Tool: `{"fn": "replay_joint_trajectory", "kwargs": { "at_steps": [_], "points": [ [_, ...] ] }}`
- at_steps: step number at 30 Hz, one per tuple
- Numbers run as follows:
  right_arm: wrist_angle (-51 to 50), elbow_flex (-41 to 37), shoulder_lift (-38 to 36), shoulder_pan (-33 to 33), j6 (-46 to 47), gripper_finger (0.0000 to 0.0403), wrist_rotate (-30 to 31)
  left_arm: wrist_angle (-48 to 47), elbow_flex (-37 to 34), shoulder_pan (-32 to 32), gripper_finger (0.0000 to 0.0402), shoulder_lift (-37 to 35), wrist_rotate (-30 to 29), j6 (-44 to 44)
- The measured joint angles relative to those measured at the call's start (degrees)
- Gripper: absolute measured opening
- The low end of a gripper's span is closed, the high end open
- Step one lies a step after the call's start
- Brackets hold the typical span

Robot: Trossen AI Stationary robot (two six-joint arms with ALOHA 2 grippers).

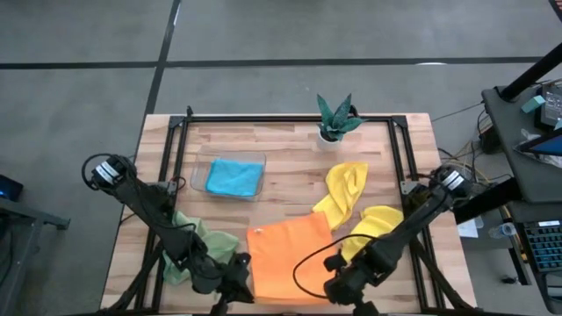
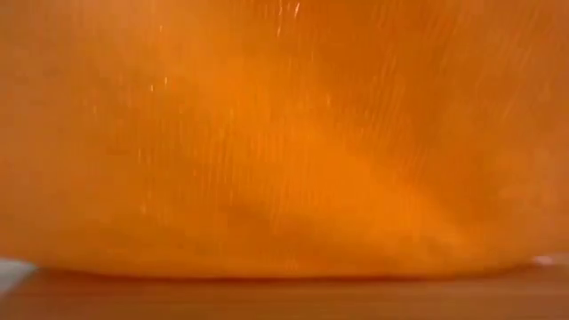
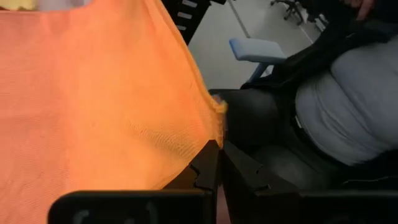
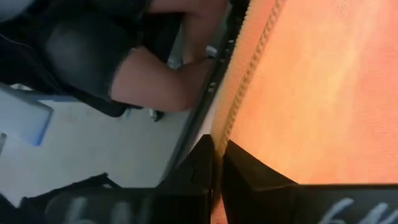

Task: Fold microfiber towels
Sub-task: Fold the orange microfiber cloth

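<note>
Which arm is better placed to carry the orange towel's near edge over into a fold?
Neither alone: the left tool and right tool are each shut on a near corner of the orange towel, at equal height in the high view, so both should probably move together.

A robotics lab: a butcher-block table (image 1: 290, 189) in a black frame on grey floor, with an equipment bench (image 1: 536, 132) beyond the right gripper (image 1: 338, 290).

the orange towel (image 1: 288, 259) is spread out at the near edge of the table, lifted at its two near corners. two yellow towels (image 1: 347, 189) lie crumpled beside it. the green towel (image 1: 200, 239) is bunched up. the blue towel (image 1: 234, 176) lies farther back.
</note>
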Motion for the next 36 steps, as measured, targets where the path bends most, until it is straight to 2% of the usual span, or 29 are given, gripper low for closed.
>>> {"fn": "replay_joint_trajectory", "kwargs": {
  "at_steps": [7, 11, 14, 18, 21, 27, 36],
  "points": [
    [-2.72, -0.1, 0.51, -4.27, -4.5, 0.0008, 1.35, -6.07, -0.97, 0.13, 0.0, -0.04, -2.41, -3.0],
    [-5.9, -0.15, 0.32, -7.03, -5.77, 0.0008, 5.64, -8.59, -0.99, 0.22, 0.0, -0.09, -7.51, -2.99],
    [-8.75, -0.48, 0.31, -8.89, -6.2, 0.0008, 9.62, -9.59, -0.99, 0.66, 0.0, -0.1, -9.05, -2.95],
    [-8.97, -2.57, 0.29, -11.16, -6.75, 0.0008, 11.49, -13.47, -0.99, 1.0, 0.0, -0.02, -10.05, -3.37],
    [-8.83, -4.9, 0.27, -12.38, -6.73, 0.0008, 12.25, -19.9, -1.0, 1.03, 0.0, 0.05, -13.92, -6.75],
    [-7.93, -8.38, 0.27, -14.18, -7.35, 0.0008, 19.98, -25.28, -1.02, 1.43, 0.0, 0.13, -19.6, -8.98],
    [-7.21, -8.52, 0.27, -17.54, -11.64, 0.0008, 22.02, -29.73, -1.02, 4.2, 0.0, 0.13, -19.93, -8.94]
  ]
}}
